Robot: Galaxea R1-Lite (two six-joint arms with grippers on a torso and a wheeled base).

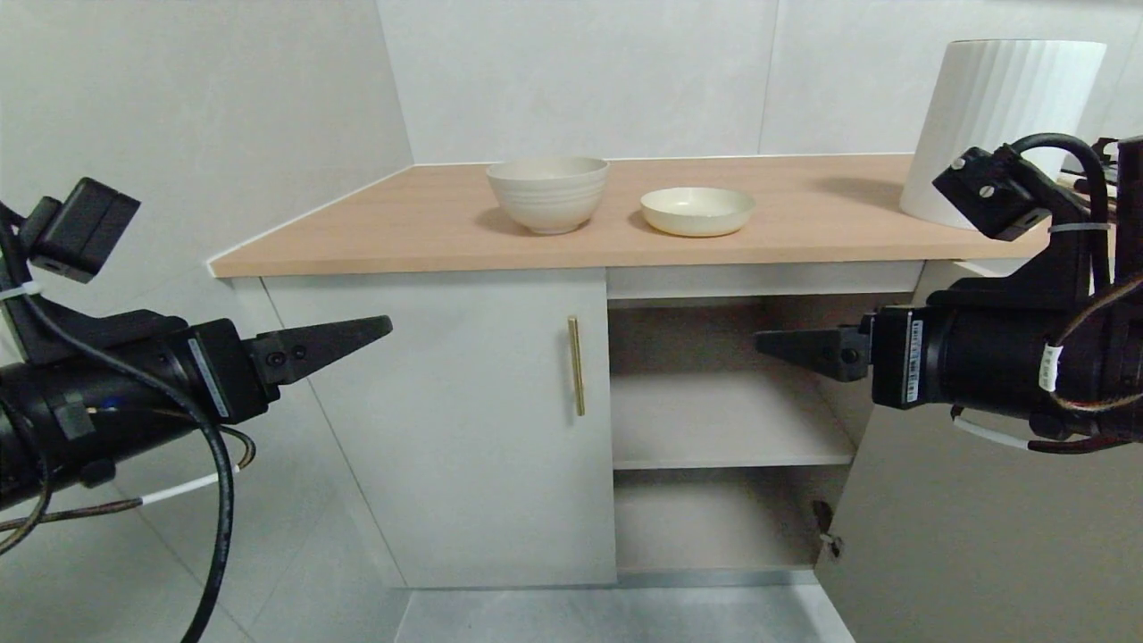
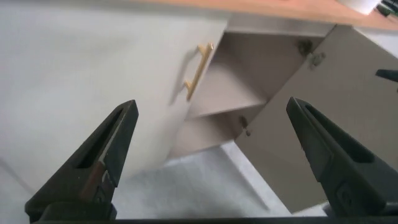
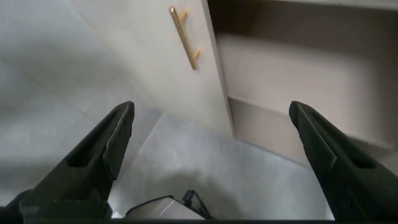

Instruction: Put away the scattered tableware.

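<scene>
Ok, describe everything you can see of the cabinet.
The cabinet is off-white, smooth-fronted, under a wood-look countertop. Its left door is shut, with an upright brass-coloured bar handle near its inner edge. The right door stands swung open. Inside, one shelf splits the open half into upper and lower compartments. It stands on a grey floor; a ribbed bowl and shallow dish rest on top.

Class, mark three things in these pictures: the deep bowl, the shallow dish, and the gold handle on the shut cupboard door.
bowl [image 1: 547, 195]: head view, on its ribbed outer wall.
dish [image 1: 697, 211]: head view, on the middle of its inside.
handle [image 1: 577, 366]: head view, halfway down its bar.
</scene>
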